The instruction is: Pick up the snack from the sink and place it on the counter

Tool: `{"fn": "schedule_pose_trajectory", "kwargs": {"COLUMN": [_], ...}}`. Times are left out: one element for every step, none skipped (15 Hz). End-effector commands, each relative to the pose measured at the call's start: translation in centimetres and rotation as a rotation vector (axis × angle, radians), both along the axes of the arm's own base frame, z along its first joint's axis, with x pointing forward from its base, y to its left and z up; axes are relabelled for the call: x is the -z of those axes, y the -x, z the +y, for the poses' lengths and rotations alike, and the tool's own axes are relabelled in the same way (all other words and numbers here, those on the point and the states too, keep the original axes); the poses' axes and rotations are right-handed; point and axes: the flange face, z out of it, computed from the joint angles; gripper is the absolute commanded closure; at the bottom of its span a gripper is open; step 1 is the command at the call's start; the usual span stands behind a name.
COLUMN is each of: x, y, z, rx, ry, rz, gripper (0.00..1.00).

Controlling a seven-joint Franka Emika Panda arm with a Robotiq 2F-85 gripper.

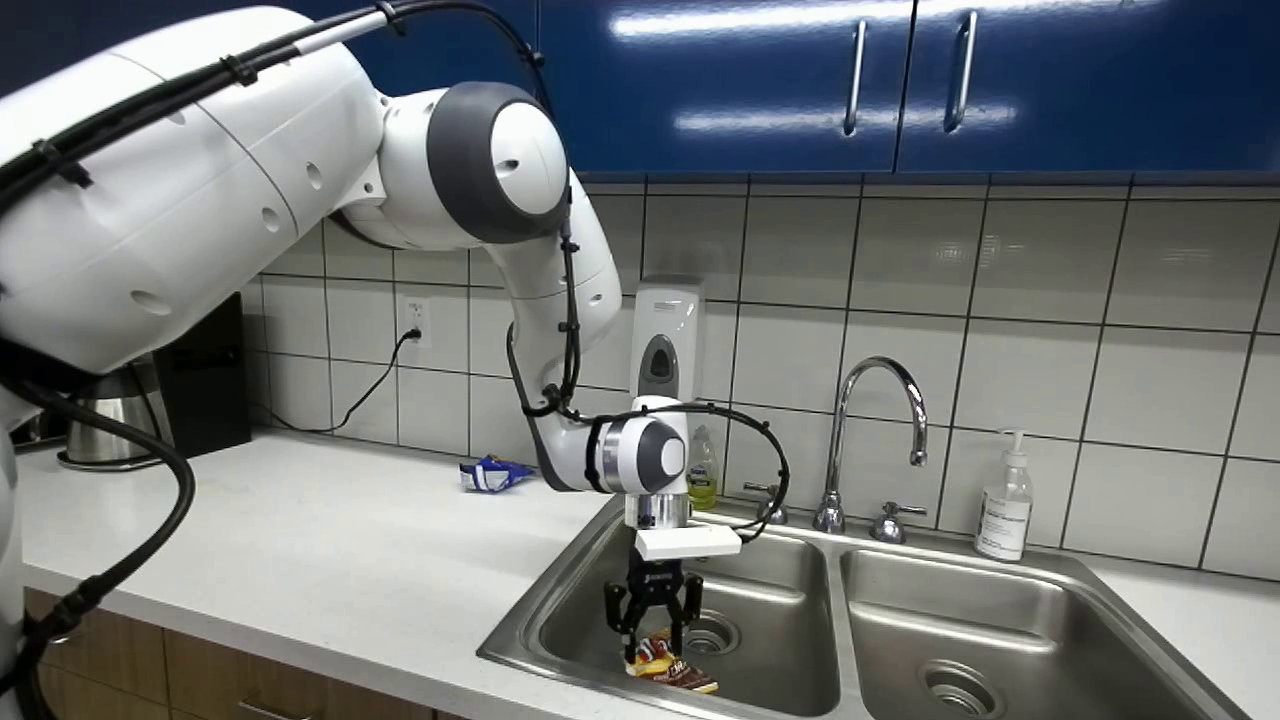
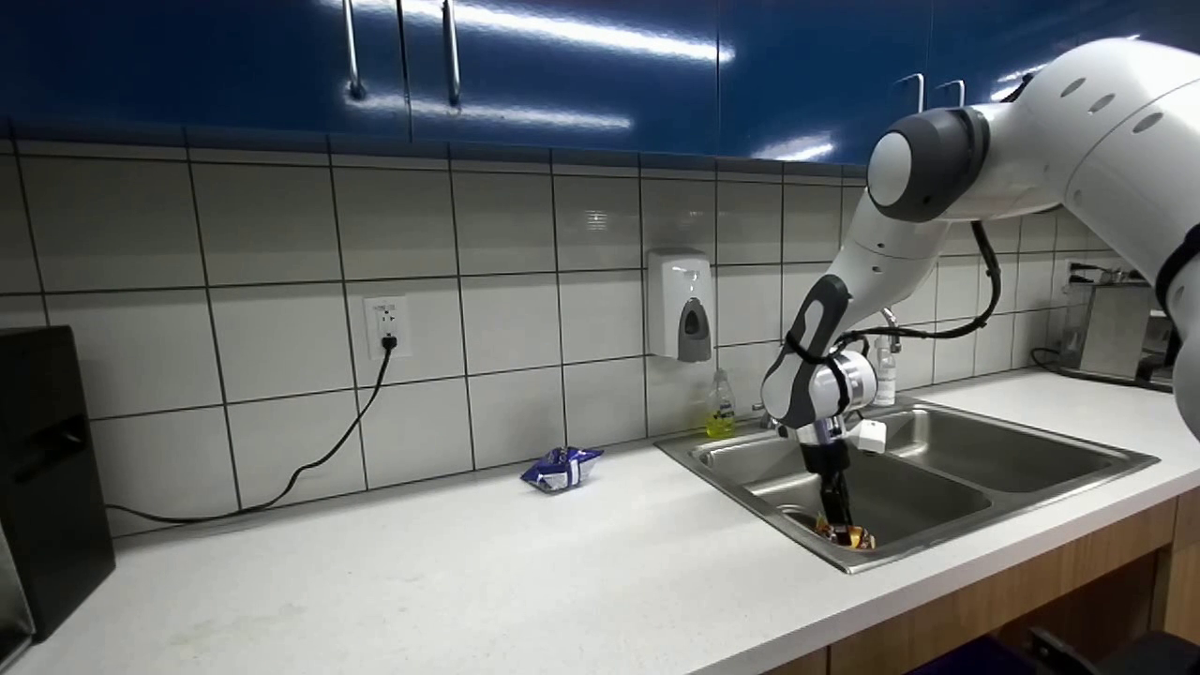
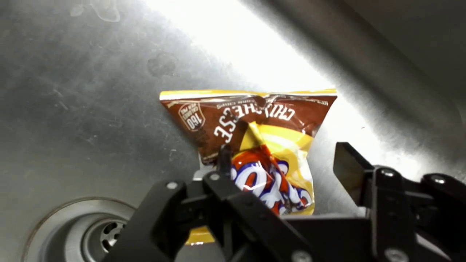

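The snack bag [image 3: 265,153] lies in the sink [image 1: 550,595], on the floor of the basin [image 1: 775,640] next to the long stretch of counter [image 1: 350,530], close under the sink's front edge; the drain [image 1: 710,632] is near it, toward the back. By its look it should be light and soft, a puffed pillow of shiny film that may slip if pinched too lightly, while whatever is inside could crumble under a hard squeeze. The best hold looks to be across the narrow middle, one finger on each side, firm enough to dimple the film and no more. The flat sealed end would spare the contents but might let the bag swing.

The gripper [image 1: 654,645] points down over the bag, its fingers well apart, one to each side. In the wrist view the drain-side finger [image 3: 224,160] overlaps the bag's flank; whether it touches, I cannot tell. The opposite finger [image 3: 347,171] stands clear, with bare metal showing between it and the film. Nothing is clamped, so squeezing squarely on the middle seems the next need.

Farther out, the tap [image 1: 834,455] rises from the sink's back edge, apart from the gripper. A small blue bag [image 1: 493,474] sits near the counter's back edge, not far from the sink's back corner; setting down between it and the front edge would seem sensible, lifting high enough first to pass over the sink's rim.
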Motion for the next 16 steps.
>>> {"fn": "schedule_pose_trajectory", "kwargs": {"x": [-0.4, -0.4, -0.4, -0.4, -0.4, -0.4, -0.3, -0.1, 0.0, 0.1, 0.2, 0.3, 0.4, 0.2, -0.3, -0.9], "y": [-0.5, -0.5, -0.5, -0.4, -0.4, -0.4, -0.3, -0.3, -0.2, -0.2, -0.1, -0.1, -0.1, -0.1, -0.2, -0.3], "z": [-0.5, -0.6, -0.6, -0.7, -0.7, -0.7, -0.7, -0.7, -0.7, -0.7, -0.6, -0.6, -0.6, -0.6, -0.5, -0.5], "rx": [-0.030, -0.030, -0.028, -0.026, -0.025, -0.025, -0.024, -0.022, -0.020, -0.017, -0.013, -0.011, -0.004, 0.010, 0.032, 0.052], "ry": [0.016, 0.017, 0.016, 0.013, 0.012, 0.013, 0.011, 0.009, 0.010, 0.010, 0.010, 0.011, 0.012, 0.018, 0.020, 0.021], "rz": [0.021, 0.021, 0.021, 0.023, 0.024, 0.025, 0.028, 0.032, 0.035, 0.038, 0.042, 0.044, 0.045, 0.041, 0.034, 0.023], "gripper": [0.58, 0.67, 0.73, 0.82, 0.89, 0.98, 1.00, 1.00, 1.00, 1.00, 1.00, 1.00, 1.00, 1.00, 1.00, 1.00]}}
